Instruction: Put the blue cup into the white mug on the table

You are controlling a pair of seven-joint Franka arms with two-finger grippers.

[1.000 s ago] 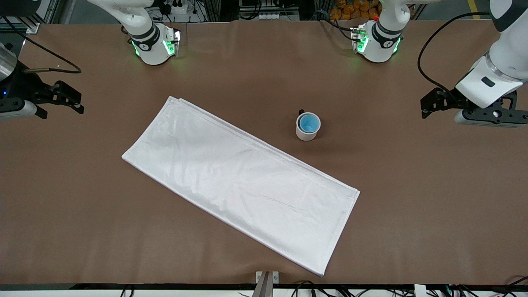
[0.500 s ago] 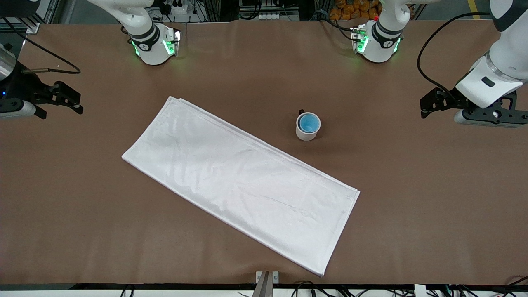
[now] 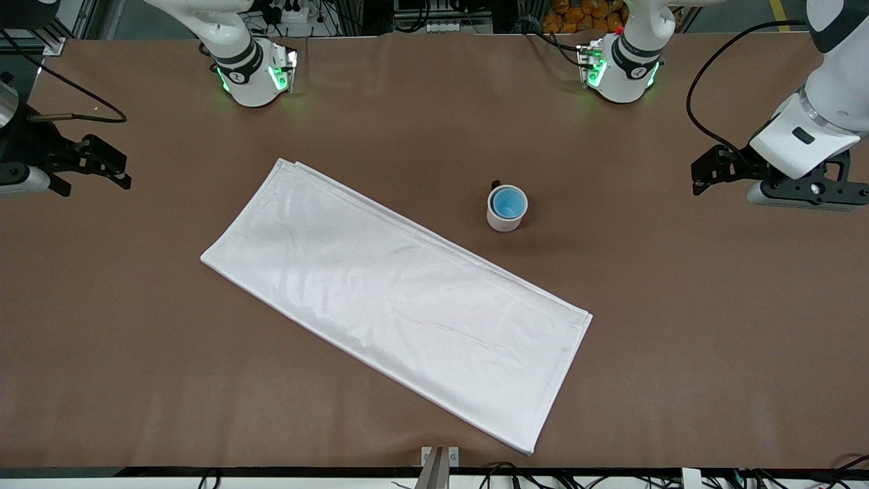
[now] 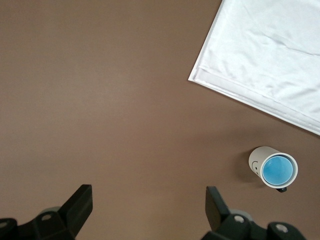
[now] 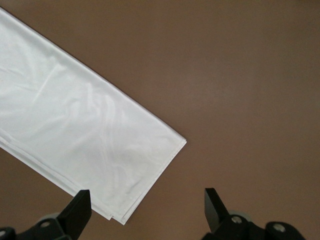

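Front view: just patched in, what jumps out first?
The big white cloth lies slantwise across the middle of the table. Beside its farther long edge, toward the left arm's end, stands the white mug with the blue cup inside it. The left gripper and right gripper hang over opposite table ends, jaws open, both empty.
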